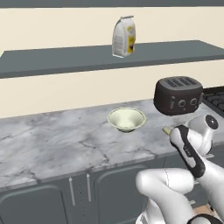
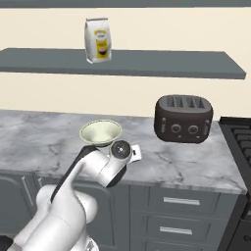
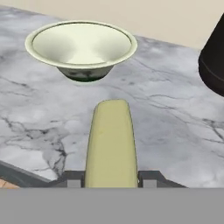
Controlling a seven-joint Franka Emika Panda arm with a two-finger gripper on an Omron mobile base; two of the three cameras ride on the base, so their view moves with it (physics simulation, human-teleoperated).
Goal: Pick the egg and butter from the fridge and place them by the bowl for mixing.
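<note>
Nearest the camera in the hand view, the pincer point(image 3: 111, 183) is clamped on the butter point(image 3: 111, 144), a pale yellow stick that juts forward from between the two dark tips, one tip hugging each side of it. The stick hangs above the front part of the marble table point(image 3: 175, 131), and its far end points toward the bowl point(image 3: 81, 49), which stands a little further back and is apart from it. From the left base view only the butter's tip peeks out past the white wrist, near the table's front edge and to the right of the bowl. Nothing lies inside the bowl, and no egg shows on the marble around it.

So, by my reading, the butter has been fetched and carried to the mixing spot but not yet set down; lowering it beside the bowl and letting go is the step in hand. The egg looks to be still outstanding.

Beyond the bowl, to its right, sits a dark toaster point(image 2: 184, 118). Furthest back, a paper bag point(image 2: 97, 40) stands on the wall shelf point(image 2: 171, 66).
</note>
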